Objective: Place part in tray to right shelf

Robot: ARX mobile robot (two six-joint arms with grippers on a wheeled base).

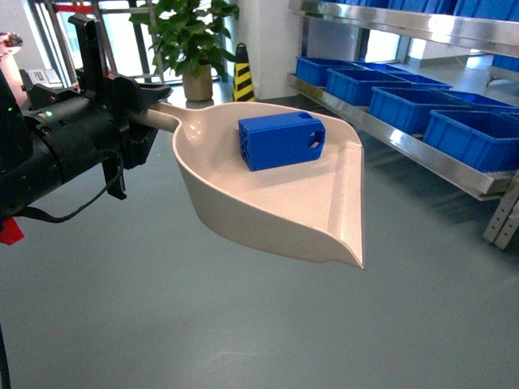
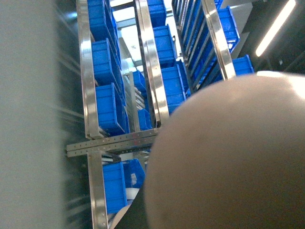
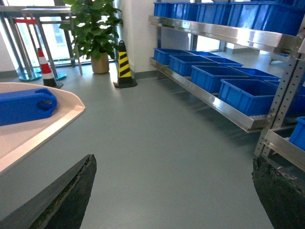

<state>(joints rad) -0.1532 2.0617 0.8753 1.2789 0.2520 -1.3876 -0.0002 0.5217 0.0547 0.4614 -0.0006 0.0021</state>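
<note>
The beige tray [image 1: 268, 211] hangs level above the grey floor, and my left gripper [image 1: 150, 109] is shut on its handle at the left of the head view. The small blue part [image 1: 280, 139] lies inside the tray near the back, holes facing right. The tray's underside [image 2: 233, 157] fills the lower right of the left wrist view and hides the jaws there. The right shelf [image 1: 422, 142] stands off to the right, apart from the tray. My right gripper [image 3: 174, 191] is open over bare floor, with the tray's rim [image 3: 43, 129] and the part [image 3: 24, 105] to its left.
Blue crates [image 1: 478, 138] line the shelf's lower level, with more on the level above. A potted plant [image 1: 190, 40] and a yellow-black cone [image 1: 243, 77] stand at the back. A shelf upright [image 3: 281, 95] is close on the right. Grey floor lies between the tray and the shelf.
</note>
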